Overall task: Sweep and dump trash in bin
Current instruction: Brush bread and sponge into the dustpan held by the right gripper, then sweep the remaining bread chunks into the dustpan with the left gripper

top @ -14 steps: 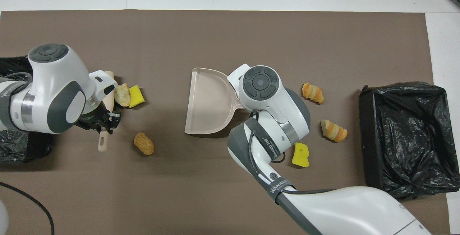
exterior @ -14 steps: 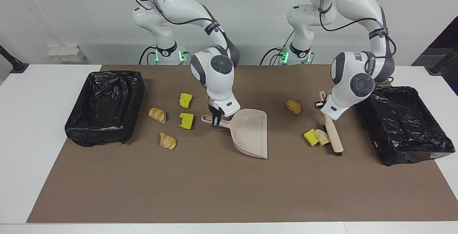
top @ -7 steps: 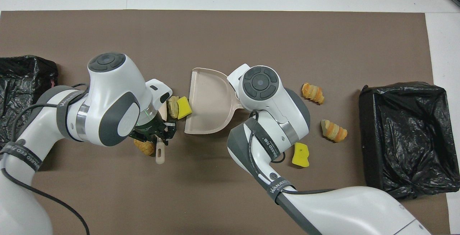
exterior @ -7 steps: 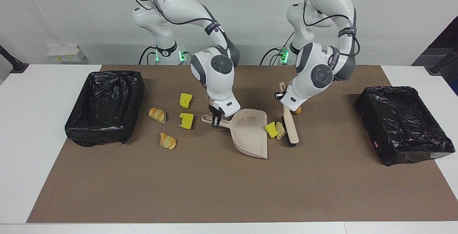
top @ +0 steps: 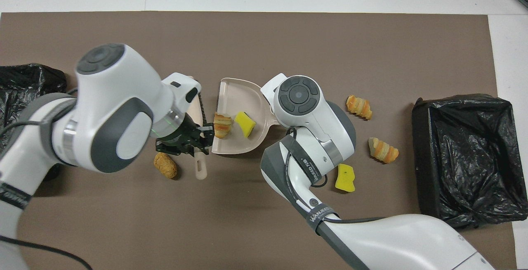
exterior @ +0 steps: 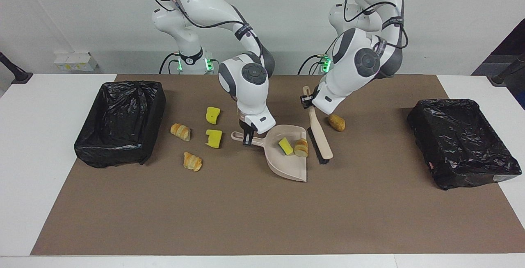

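Swept into the dustpan (exterior: 287, 153) now, sponge (exterior: 285, 145) and bread (exterior: 301, 147) are light, loose, at the brush's (exterior: 320, 137) 9 o'clock; right gripper (exterior: 247, 137) clamps its handle.

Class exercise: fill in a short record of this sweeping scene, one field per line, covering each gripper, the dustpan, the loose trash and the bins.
Left gripper: shut on brush, its head beside the dustpan's mouth
Right gripper: shut on dustpan handle
In dustpan: yellow sponge chunk, bread piece
Loose near brush: brown lump
Loose near right-arm bin: two sponge chunks, two croissant pieces
Bins: right-arm bin, left-arm bin, black-lined
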{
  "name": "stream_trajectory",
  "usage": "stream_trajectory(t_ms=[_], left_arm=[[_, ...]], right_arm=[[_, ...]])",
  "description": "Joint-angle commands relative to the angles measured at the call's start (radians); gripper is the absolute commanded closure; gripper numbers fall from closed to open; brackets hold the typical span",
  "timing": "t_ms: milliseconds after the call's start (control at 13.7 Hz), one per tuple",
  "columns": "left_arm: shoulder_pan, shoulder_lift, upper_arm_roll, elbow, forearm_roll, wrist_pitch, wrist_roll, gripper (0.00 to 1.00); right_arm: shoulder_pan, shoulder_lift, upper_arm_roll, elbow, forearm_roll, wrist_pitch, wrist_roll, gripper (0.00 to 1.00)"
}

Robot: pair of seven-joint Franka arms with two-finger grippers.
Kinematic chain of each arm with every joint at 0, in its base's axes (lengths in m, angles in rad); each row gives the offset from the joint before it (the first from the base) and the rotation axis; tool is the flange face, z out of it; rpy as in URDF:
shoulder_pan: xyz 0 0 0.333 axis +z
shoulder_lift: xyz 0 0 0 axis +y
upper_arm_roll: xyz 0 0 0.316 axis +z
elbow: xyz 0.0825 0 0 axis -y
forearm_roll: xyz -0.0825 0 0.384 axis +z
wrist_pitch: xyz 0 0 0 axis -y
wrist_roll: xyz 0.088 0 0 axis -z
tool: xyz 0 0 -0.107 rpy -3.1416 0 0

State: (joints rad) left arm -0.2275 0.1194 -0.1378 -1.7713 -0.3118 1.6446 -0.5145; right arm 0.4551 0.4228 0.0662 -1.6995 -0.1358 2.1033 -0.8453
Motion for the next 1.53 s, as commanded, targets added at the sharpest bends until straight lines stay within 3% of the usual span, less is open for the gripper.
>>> stream_trajectory(t_ms=[0,219,438,656,948,1240,1459], left_arm=[[0.15,-0.084,0.006,-0.017,-0.004,-0.177,-0.001,1.0],[0.218,-0.167,0.006,-0.13,0.025,-0.25,-0.18,1.0],[0.225,-0.331,0.004,-0.444,0.027,-0.128,-0.213,1.0],[0.115,-0.331,-0.003,-0.583,0.027,0.012,-0.199,1.0],[-0.022,-0.245,-0.006,-0.591,0.016,0.219,-0.159,1.0],[-0.101,-0.178,-0.006,-0.511,-0.068,0.369,-0.053,1.0],[-0.144,-0.139,-0.006,-0.442,-0.118,0.394,-0.055,1.0]], right_arm=[[-0.004,0.002,0.006,-0.003,0.013,0.027,0.006,1.0],[-0.006,0.002,0.006,-0.005,0.013,0.029,0.006,1.0],[-0.009,0.002,0.006,-0.003,0.013,0.029,-0.008,1.0],[-0.009,0.002,0.006,-0.003,0.013,0.029,-0.008,1.0],[-0.01,0.002,0.006,-0.005,0.013,0.027,-0.023,1.0],[-0.012,0.002,0.006,-0.005,0.013,0.027,-0.035,1.0],[-0.013,0.002,0.006,-0.006,0.015,0.027,-0.04,1.0]])
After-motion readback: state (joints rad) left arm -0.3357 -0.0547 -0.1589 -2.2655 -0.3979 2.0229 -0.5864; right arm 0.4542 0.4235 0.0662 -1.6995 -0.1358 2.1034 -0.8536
